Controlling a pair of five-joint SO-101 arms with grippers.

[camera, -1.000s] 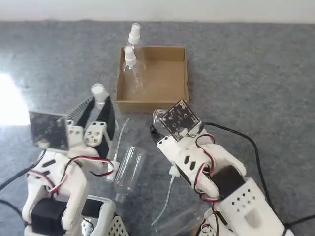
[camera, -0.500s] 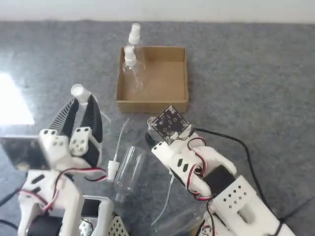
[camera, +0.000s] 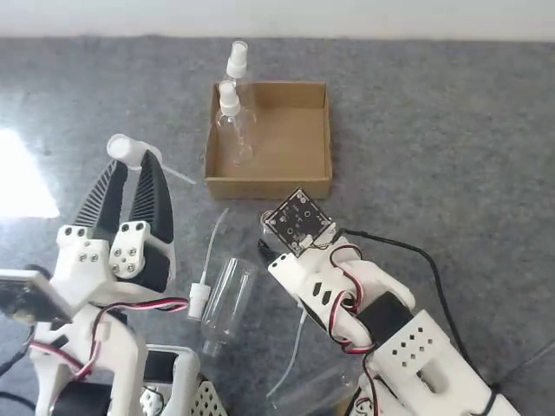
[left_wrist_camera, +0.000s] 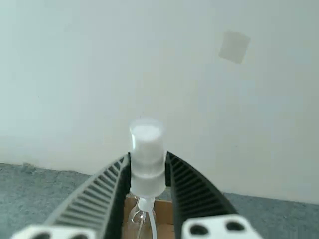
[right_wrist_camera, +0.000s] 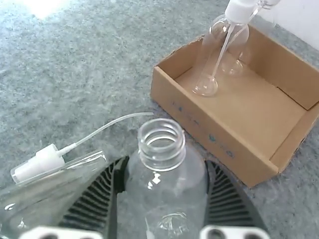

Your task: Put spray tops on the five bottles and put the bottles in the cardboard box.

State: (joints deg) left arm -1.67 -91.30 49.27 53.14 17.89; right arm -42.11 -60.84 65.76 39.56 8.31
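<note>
Top (camera: 124,148) is clamped in left gripper (camera: 132,165), 8 o'clock from box (camera: 269,185). Open bottle (right_wrist_camera: 164,189) is clamped in right gripper (right_wrist_camera: 162,167), 6 o'clock from box. Capped bottle (camera: 232,130) is lodged inside box.

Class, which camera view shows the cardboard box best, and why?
The high view: the whole box is seen from above, all four walls and the floor. The right wrist view crops its far side; the left wrist view catches a sliver between the fingers.
</note>
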